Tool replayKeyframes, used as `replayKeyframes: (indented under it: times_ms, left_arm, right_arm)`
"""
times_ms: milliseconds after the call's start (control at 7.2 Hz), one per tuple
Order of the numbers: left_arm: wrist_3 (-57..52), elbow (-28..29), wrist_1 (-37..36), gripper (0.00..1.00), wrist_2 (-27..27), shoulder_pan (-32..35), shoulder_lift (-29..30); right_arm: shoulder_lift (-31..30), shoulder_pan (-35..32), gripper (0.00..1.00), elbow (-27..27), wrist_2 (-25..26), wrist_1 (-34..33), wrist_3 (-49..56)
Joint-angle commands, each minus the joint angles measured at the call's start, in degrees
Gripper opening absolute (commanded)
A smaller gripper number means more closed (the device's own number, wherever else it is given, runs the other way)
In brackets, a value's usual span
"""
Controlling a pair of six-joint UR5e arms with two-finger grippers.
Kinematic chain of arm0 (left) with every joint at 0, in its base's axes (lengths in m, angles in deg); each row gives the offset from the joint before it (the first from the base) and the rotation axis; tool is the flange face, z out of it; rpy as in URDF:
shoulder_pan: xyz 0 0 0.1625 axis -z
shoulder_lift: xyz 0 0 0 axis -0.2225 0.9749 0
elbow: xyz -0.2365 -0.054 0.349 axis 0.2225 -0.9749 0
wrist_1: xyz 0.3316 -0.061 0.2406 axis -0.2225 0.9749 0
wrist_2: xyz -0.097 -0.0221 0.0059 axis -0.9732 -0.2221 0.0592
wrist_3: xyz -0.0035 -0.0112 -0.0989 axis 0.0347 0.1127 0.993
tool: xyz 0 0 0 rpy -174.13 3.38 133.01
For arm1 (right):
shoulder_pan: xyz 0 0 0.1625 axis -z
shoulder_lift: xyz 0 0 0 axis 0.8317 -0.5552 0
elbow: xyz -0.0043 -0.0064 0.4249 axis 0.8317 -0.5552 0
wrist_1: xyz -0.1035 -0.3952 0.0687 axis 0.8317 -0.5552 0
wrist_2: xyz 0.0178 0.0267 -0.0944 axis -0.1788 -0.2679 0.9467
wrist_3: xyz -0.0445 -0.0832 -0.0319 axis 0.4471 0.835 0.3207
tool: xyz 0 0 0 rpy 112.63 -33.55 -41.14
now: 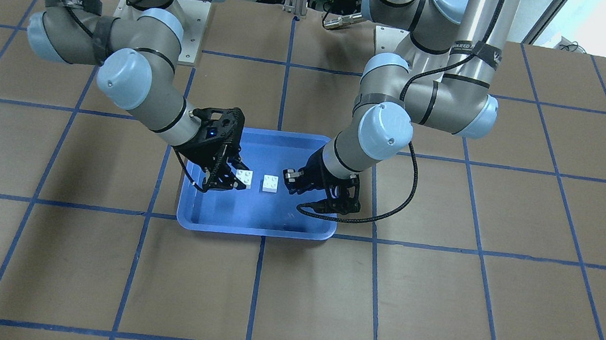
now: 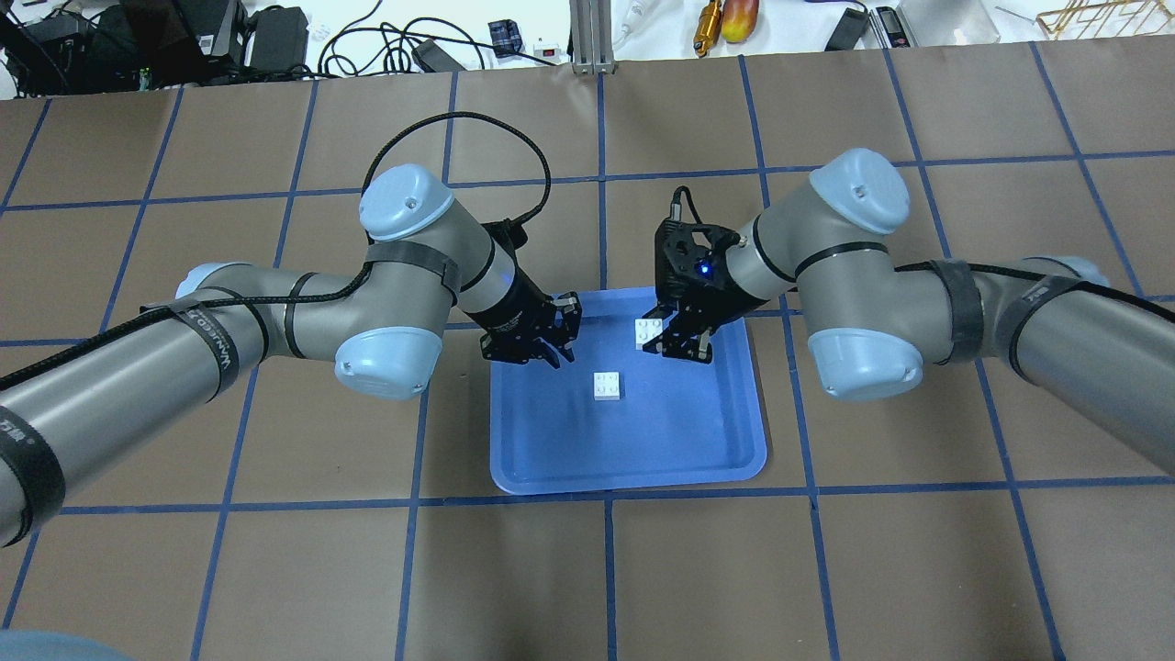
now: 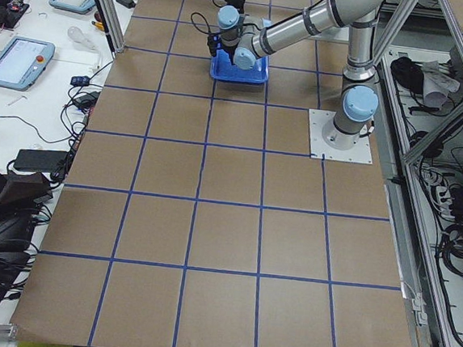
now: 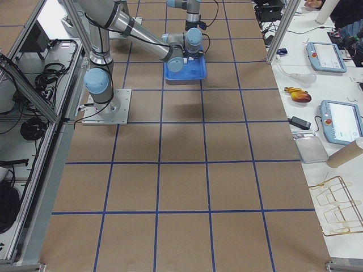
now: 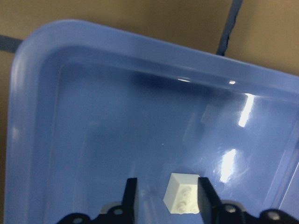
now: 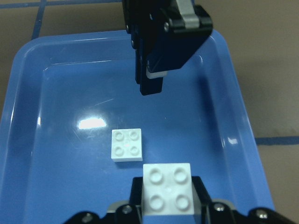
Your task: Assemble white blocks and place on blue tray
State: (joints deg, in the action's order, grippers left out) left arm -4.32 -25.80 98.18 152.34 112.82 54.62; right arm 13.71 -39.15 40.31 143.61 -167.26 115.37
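The blue tray (image 2: 643,450) lies mid-table. My right gripper (image 2: 673,341) is shut on one white block (image 6: 167,189), studs up, and holds it low over the tray's far right part; the block also shows in the front view (image 1: 245,177). The other white block (image 2: 606,386) lies loose on the tray floor, studs up; it also shows in the right wrist view (image 6: 127,144). My left gripper (image 2: 551,352) hovers over the tray's far left part, jaws partly open and empty. In the left wrist view the loose block (image 5: 182,199) shows beyond the gap between the fingers (image 5: 131,200).
Brown table surface with a blue tape grid (image 2: 606,569) surrounds the tray. Cables and tools lie along the far edge (image 2: 716,23). Tablets and devices sit on side benches (image 4: 332,56).
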Motion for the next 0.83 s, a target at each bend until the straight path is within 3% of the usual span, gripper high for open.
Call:
replayKeyframes:
  times_ms: [0,694]
  left_arm:
    - [1.0,-1.1,-0.5,0.0,-0.1,0.7,1.3]
    - [3.4,-1.4,-1.0,0.0,-0.3,1.5,1.8]
  right_arm:
    - [1.2,-1.5,0.13,3.8,0.7,-6.8,-1.8]
    - [4.8,-1.8,0.14,4.0,1.8,-10.1,-2.2]
